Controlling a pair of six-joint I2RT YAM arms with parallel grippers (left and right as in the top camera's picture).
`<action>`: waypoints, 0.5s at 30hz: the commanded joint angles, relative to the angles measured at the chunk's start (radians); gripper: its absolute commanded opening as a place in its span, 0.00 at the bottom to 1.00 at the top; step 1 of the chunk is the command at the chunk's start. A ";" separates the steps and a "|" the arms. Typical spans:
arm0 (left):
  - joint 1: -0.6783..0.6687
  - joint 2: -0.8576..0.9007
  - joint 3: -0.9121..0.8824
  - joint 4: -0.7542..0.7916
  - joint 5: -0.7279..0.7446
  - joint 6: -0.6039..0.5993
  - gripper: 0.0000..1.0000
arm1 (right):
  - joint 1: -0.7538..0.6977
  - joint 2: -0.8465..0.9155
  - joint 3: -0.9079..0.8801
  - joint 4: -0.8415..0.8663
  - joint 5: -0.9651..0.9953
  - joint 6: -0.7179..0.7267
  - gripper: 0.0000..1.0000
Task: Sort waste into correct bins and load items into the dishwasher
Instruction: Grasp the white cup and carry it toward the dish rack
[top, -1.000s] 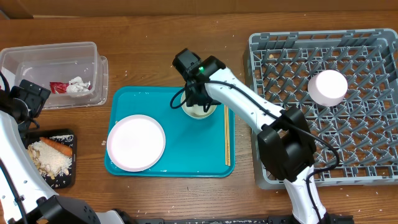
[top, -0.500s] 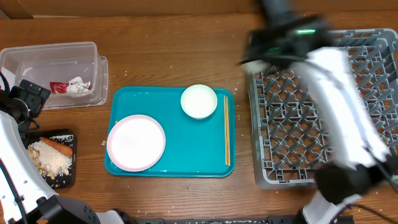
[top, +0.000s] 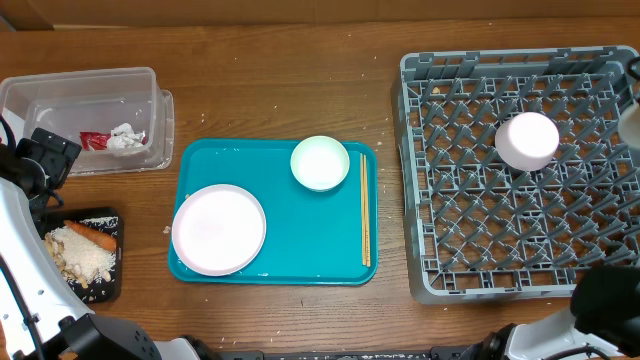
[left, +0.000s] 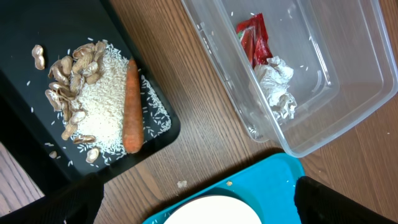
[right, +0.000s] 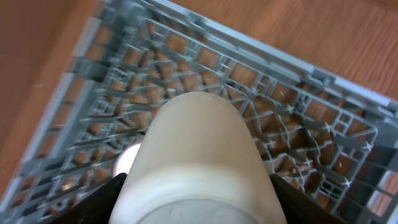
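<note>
My right gripper (right: 198, 208) is shut on a small white cup (right: 199, 149), held above the grey dish rack (right: 292, 118) (top: 480, 240). A white bowl (top: 527, 140) rests upside down in the rack. A large plate (top: 218, 229), a smaller dish (top: 320, 162) and chopsticks (top: 365, 210) lie on the teal tray (top: 300, 255). My left gripper (left: 199, 208) (top: 45, 160) is open and empty. It hovers between the black tray (left: 25, 25) and the clear tub (left: 348, 93). The black tray holds scraps and a carrot (left: 130, 106). The tub holds a napkin (left: 277, 87) and a red wrapper (left: 255, 37).
The wooden table shows between the teal tray and the rack. The right arm's base (top: 610, 300) sits at the front right corner, by the rack's edge. A few crumbs lie on the wood near the black tray.
My right gripper lifted the small cup off the dish on the teal tray and swung right over the dish rack. The left arm has not moved.
</note>
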 joint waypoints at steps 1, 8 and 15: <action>-0.001 0.002 0.005 0.000 -0.008 0.009 1.00 | -0.026 0.026 -0.132 0.054 -0.059 0.006 0.65; -0.001 0.002 0.005 0.000 -0.008 0.009 1.00 | -0.025 0.026 -0.279 0.137 -0.062 0.047 0.94; -0.001 0.002 0.005 0.000 -0.008 0.009 1.00 | -0.022 0.003 -0.212 0.032 -0.135 0.050 0.97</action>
